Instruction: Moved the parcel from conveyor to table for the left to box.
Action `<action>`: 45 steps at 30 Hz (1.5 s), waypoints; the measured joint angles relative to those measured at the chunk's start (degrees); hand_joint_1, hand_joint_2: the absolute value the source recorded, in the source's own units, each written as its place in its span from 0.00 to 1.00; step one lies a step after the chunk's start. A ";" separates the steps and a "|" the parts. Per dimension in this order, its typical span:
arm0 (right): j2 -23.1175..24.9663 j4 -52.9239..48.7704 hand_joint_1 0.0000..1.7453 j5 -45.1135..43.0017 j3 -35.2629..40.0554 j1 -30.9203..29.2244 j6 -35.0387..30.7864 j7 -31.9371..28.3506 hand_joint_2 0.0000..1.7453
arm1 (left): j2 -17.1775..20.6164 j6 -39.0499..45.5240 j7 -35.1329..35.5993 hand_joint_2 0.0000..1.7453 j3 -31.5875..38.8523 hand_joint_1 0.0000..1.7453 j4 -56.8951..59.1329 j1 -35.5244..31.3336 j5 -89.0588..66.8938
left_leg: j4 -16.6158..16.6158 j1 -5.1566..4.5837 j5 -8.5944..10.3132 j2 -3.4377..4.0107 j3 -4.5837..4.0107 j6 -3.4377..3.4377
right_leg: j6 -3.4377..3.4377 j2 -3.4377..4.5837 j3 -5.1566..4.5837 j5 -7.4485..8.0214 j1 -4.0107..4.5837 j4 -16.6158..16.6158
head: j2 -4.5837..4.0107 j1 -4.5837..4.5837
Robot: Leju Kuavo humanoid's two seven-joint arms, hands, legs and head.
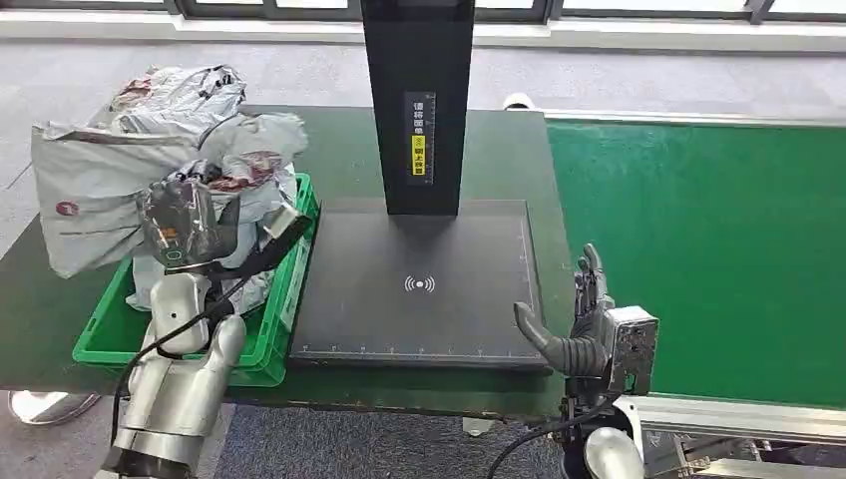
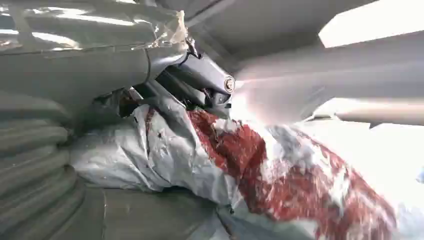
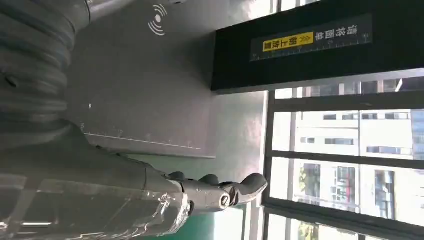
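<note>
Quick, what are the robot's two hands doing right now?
Left hand: among the grey parcels in the green crate; grip cannot be told.
Right hand: open, holding nothing.

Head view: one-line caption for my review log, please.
Left hand reaches among grey parcels heaped in the green crate; right hand hangs open beside the bare scanner pad, near the green conveyor.

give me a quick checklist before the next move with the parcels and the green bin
1. Left hand free of the grey plastic parcels: cannot tell; it is among them over the green plastic bin.
2. Right hand holds nothing: ok, fingers apart.
3. Black scanner pad bare: ok.
4. Green conveyor belt carries a parcel: not ok, none visible.
5. Parcels sit inside bin: ok, heaped above rim.
</note>
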 measured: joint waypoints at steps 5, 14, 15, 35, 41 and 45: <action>0.09 -0.04 0.00 0.20 -0.92 -0.53 0.33 0.20 1.00 | 1.97 -0.48 2.27 1.00 2.97 1.00 11.97 -3.07 -0.26 | 0.01 0.05 0.05 -0.01 -0.04 -0.06 | -0.04 0.03 -0.02 0.08 0.04 0.02 | 0.00 0.02; 0.09 -0.04 0.00 0.22 -1.01 -0.56 0.39 0.22 1.00 | 2.47 -2.74 2.64 1.00 4.06 1.00 18.50 -5.29 -0.28 | 0.01 0.04 0.01 -0.01 -0.07 -0.09 | -0.05 0.01 -0.07 0.06 0.04 0.01 | 0.02 0.02; 0.11 -0.07 0.00 0.22 -1.27 -0.56 0.39 0.22 1.00 | 2.47 -4.71 2.58 1.00 4.08 1.00 19.48 -5.83 -0.28 | 0.01 0.04 0.01 -0.02 -0.07 -0.09 | -0.05 0.00 -0.08 0.06 0.04 0.01 | 0.00 0.02; 0.26 -1.68 0.00 0.22 -2.95 0.70 2.16 2.27 1.00 | -2.26 -6.68 -22.50 1.00 16.35 0.00 26.74 -13.01 43.05 | 0.02 0.05 0.05 -0.01 -0.11 -0.10 | -0.06 0.00 -0.08 0.09 0.04 0.02 | 0.00 0.02; 0.35 -1.68 0.00 0.13 -3.04 0.40 1.86 2.67 1.00 | -3.33 -0.43 -30.22 0.00 16.89 0.00 22.52 -12.28 57.60 | 0.01 0.06 0.05 -0.02 -0.11 -0.10 | -0.06 -0.01 -0.09 0.09 0.06 0.02 | 0.00 0.02; 0.46 -1.68 0.00 -0.04 -3.50 0.37 1.48 2.62 1.00 | -4.11 2.58 -33.93 0.00 16.76 0.00 18.47 -11.15 64.96 | 0.01 0.06 0.05 -0.02 -0.12 -0.10 | -0.06 -0.01 -0.09 0.09 0.05 0.02 | 0.02 0.02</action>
